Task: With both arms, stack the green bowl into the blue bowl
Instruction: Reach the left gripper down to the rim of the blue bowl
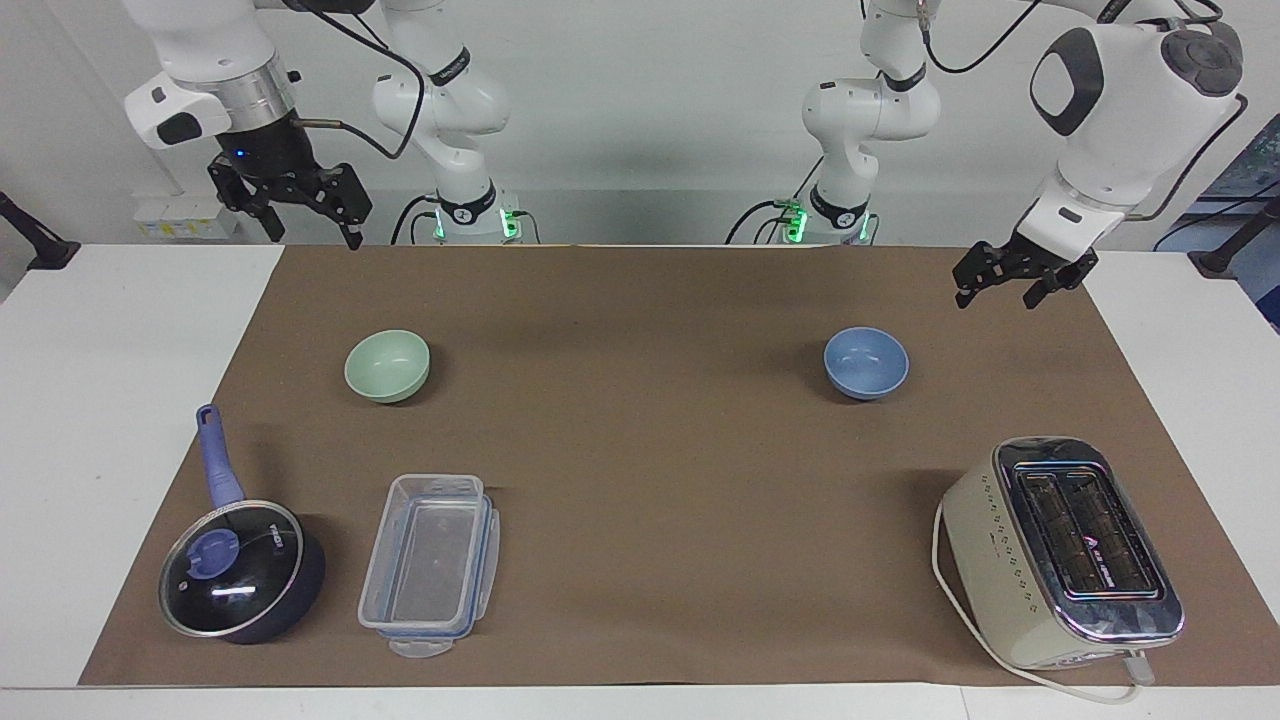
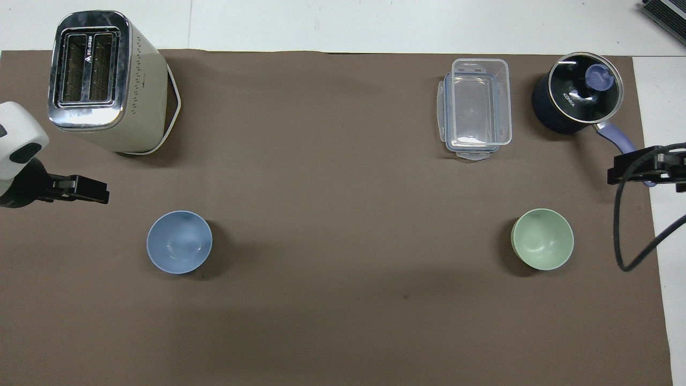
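The green bowl (image 1: 387, 366) sits upright on the brown mat toward the right arm's end; it also shows in the overhead view (image 2: 542, 239). The blue bowl (image 1: 866, 362) sits upright toward the left arm's end, also in the overhead view (image 2: 179, 242). Both bowls are empty and far apart. My left gripper (image 1: 995, 296) is open and empty, raised over the mat's edge at the left arm's end; the overhead view (image 2: 88, 190) shows it between the toaster and the blue bowl. My right gripper (image 1: 313, 238) is open and empty, raised over the mat's corner near the robots (image 2: 635, 170).
A cream toaster (image 1: 1062, 551) stands farther from the robots than the blue bowl. A clear plastic container (image 1: 431, 563) and a dark lidded pan (image 1: 240, 570) with a blue handle lie farther out than the green bowl.
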Tool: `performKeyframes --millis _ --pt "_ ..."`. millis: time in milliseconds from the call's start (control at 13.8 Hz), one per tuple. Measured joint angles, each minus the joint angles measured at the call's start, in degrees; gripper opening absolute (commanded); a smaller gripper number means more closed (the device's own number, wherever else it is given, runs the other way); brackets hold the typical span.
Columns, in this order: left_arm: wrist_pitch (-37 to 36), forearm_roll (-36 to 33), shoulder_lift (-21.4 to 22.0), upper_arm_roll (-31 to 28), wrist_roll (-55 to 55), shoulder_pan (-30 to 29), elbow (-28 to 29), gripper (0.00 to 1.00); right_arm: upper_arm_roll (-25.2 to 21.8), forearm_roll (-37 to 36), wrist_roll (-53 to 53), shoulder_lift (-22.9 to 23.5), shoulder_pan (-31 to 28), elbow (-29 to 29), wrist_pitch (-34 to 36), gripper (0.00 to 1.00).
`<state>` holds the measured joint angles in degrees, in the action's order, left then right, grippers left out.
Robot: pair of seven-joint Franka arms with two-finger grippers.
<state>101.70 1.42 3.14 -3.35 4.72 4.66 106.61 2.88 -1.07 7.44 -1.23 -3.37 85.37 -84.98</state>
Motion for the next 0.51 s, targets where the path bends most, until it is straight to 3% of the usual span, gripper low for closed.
performKeyframes --millis 508 --pt "11.4 1.8 0.4 0.0 1.3 0.0 11.6 1.0 0.0 0.0 0.0 0.0 0.0 0.0 0.0 1.0"
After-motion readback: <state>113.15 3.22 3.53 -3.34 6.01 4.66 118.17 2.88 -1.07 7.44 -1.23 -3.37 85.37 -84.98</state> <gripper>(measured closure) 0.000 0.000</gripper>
